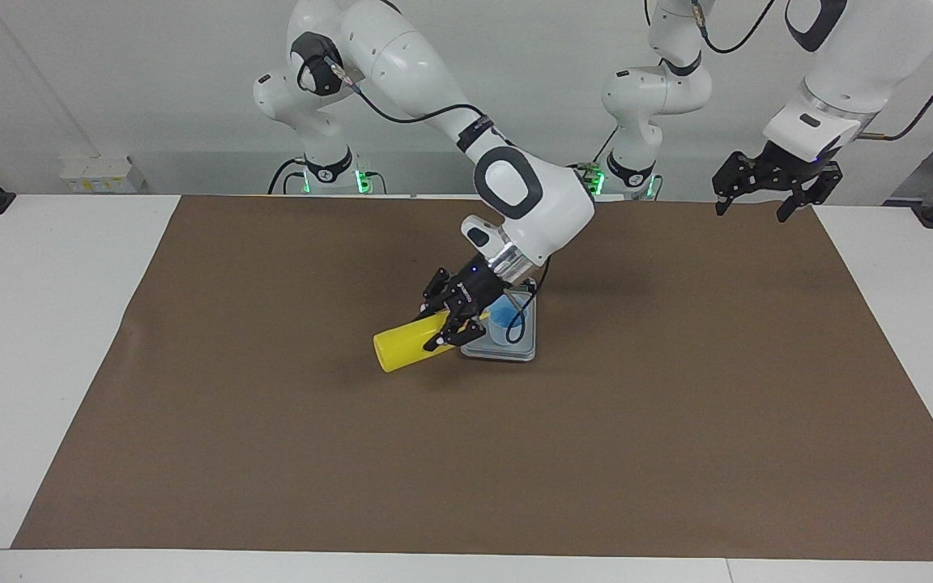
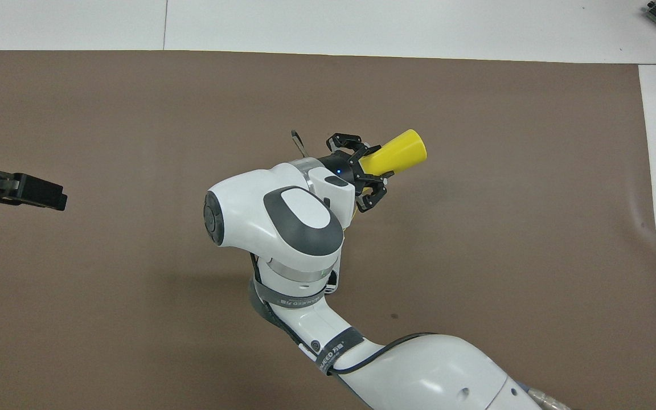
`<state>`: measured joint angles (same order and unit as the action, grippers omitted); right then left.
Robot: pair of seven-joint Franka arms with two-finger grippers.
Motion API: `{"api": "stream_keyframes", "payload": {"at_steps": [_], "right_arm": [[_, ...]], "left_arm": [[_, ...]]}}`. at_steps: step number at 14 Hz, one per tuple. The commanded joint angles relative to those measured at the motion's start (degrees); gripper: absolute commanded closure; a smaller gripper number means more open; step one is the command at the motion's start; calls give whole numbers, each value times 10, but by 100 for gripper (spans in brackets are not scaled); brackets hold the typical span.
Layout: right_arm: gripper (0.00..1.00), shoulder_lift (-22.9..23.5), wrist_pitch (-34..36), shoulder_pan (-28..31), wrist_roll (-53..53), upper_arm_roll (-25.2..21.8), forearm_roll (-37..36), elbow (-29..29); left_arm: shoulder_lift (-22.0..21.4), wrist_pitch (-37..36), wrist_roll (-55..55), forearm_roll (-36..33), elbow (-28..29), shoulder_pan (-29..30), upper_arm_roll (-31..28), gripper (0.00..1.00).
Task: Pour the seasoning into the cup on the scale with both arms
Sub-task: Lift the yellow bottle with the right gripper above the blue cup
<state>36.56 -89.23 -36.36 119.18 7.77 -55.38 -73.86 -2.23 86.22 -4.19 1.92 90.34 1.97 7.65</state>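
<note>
the seasoning bottle was judged light, thin-walled plastic that would yield to a squeeze and could slip, so mid-body was the sound place to hold it; it hung tipped nearly flat, its nozzle end hidden by the fingers and pointing toward the cup standing on the scale near the middle of the brown mat. the right gripper was clenched on the bottle's upper body beside the cup. the left gripper waited with fingers spread, holding nothing, over the mat's edge at the left arm's end.
</note>
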Motion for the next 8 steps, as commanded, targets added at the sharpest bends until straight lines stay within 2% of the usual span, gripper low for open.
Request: {"api": "stream_keyframes", "payload": {"at_steps": [1,8], "right_arm": [[100,-22,5,-2,-15,5,-25,-27],[100,-40,-10,-11,-21,14,-59,-68]], "left_arm": [[-2,-6,-7,-5,-1,7,3,0],[-2,-7,-7,-5,-1,7,3,0]]}}
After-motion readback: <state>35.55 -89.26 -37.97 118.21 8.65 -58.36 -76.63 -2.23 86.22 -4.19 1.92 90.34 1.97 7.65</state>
